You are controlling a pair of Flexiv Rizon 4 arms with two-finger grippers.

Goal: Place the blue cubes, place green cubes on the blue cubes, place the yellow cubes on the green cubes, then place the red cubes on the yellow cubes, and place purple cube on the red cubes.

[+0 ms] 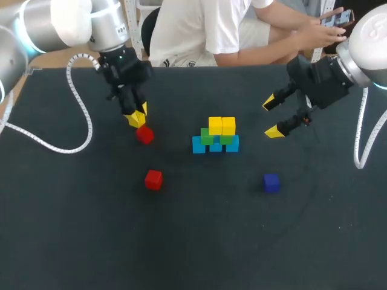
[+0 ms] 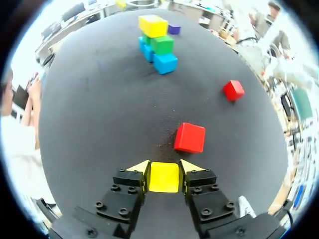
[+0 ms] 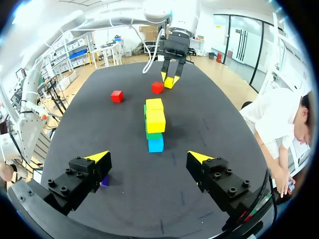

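Note:
My left gripper (image 2: 164,168) is shut on a yellow cube (image 2: 164,177), gripped from both sides low over the mat; in the head view that gripper (image 1: 136,117) is at the back left. A red cube (image 2: 190,138) lies just ahead of it, also red cube (image 1: 144,135). A second red cube (image 1: 153,179) sits nearer the front. The stack (image 1: 216,135) in the middle has blue cubes (image 1: 199,145) below, green cubes (image 1: 207,136) on them, and two yellow cubes (image 1: 222,125) on top. A purple cube (image 1: 271,182) lies at the right. My right gripper (image 1: 271,117) hangs open and empty, right of the stack.
The dark mat (image 1: 78,241) covers the table. A white cable (image 1: 78,115) from my left arm loops over its back left part. In the right wrist view the stack (image 3: 155,124) is ahead of the right gripper (image 3: 148,157), and the purple cube (image 3: 103,182) is beside one finger.

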